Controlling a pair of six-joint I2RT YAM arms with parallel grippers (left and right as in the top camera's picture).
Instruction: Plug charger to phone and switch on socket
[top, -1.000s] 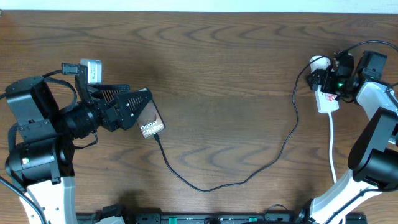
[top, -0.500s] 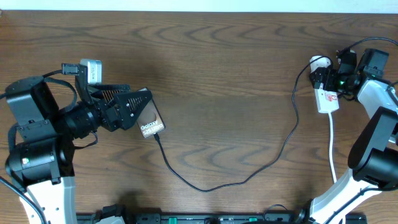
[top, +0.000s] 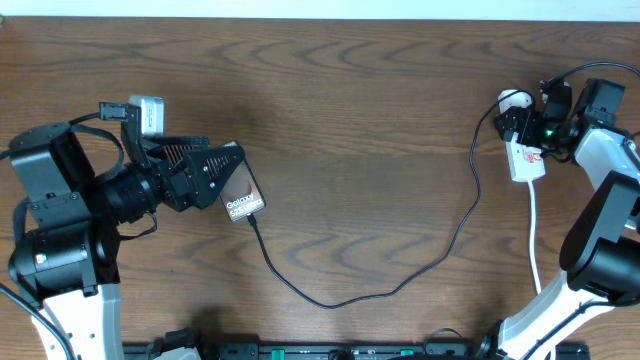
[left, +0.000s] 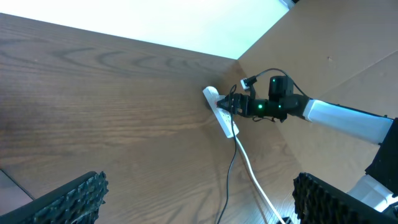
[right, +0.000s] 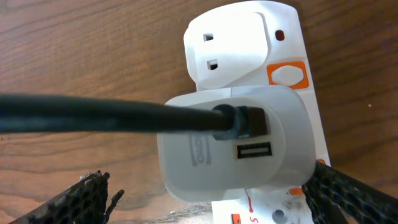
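Phone (top: 243, 197) lay far left at left gripper (left: 199, 198), jaws wide and empty; charger (top: 400, 285) looked light and limp, best pinched at its stiff plug tip, trailing right to socket (top: 524, 162), right gripper (right: 214, 194) gaping around its adaptor (right: 280, 143).

white "galaxy" lettering stands on the phone (top: 243, 203).

You're looking at a brown wood-grain table (top: 380, 120), black charger cable (top: 333, 304), white power strip (top: 524, 162) with an orange switch (right: 287, 75) and red markings, plus a white cord (top: 533, 230). Your phone (top: 243, 196) face is brown-black with white "Galaxy" lettering.
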